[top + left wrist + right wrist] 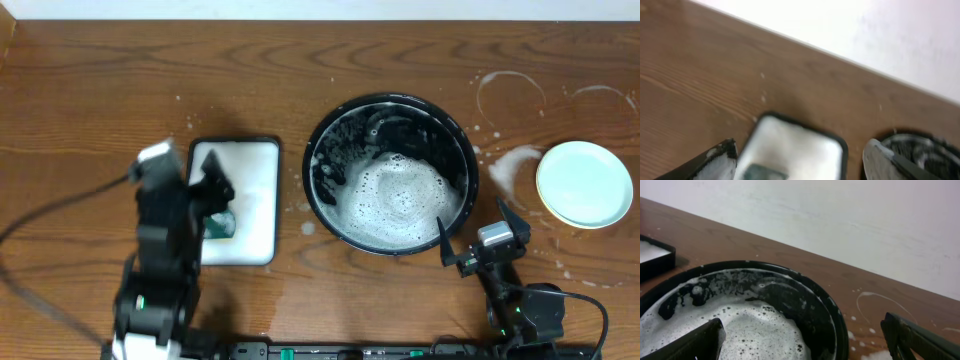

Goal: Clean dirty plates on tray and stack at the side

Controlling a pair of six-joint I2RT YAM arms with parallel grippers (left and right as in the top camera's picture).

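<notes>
The black tray (pixel 340 135) sits in the middle of the table, full of white suds that hide whatever lies in it; it also shows in the right wrist view (pixel 830 310). A stack of pale mint-white plates (pixel 585 183) rests on the wood at the right. No yellow plate shows. My right gripper (pixel 470 224) is open and empty beside the tray's near right rim, its fingers straddling the rim in the right wrist view (pixel 805 340). My left gripper (pixel 215 192) is open and empty above the white dish, its fingers soapy in the left wrist view (pixel 800 160).
The white dark-rimmed dish (pixel 255 165) left of the tray holds a green sponge (pixel 224 224), which also shows in the left wrist view (pixel 762 172). Whitish soapy rings (pixel 510 95) and smears mark the wood around the plates. A cable trails at the left front.
</notes>
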